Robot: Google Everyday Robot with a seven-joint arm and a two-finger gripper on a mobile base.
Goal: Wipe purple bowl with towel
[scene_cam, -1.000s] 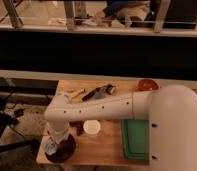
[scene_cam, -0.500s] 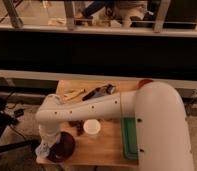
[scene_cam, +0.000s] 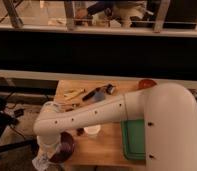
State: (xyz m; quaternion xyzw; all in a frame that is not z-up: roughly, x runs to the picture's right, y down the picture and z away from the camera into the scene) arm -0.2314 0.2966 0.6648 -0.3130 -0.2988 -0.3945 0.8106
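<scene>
At the bench's (scene_cam: 99, 150) near left corner, the hand (scene_cam: 48, 150) is hanging over the purple bowl (scene_cam: 63, 146), the towel (scene_cam: 42, 161) drooping off the edge. Wiping there is risking pushing the bowl overboard. Just beyond, the white cup (scene_cam: 92, 130) is standing.

The purple bowl (scene_cam: 63, 148) sits upright at the near left corner of the wooden table, its dark glossy side showing past the arm, just right of the gripper (scene_cam: 46, 155), which hangs low over its left edge. The towel (scene_cam: 41, 161), pale grey-blue and crumpled, bunches at the gripper and droops below it, against the bowl's left rim.
</scene>
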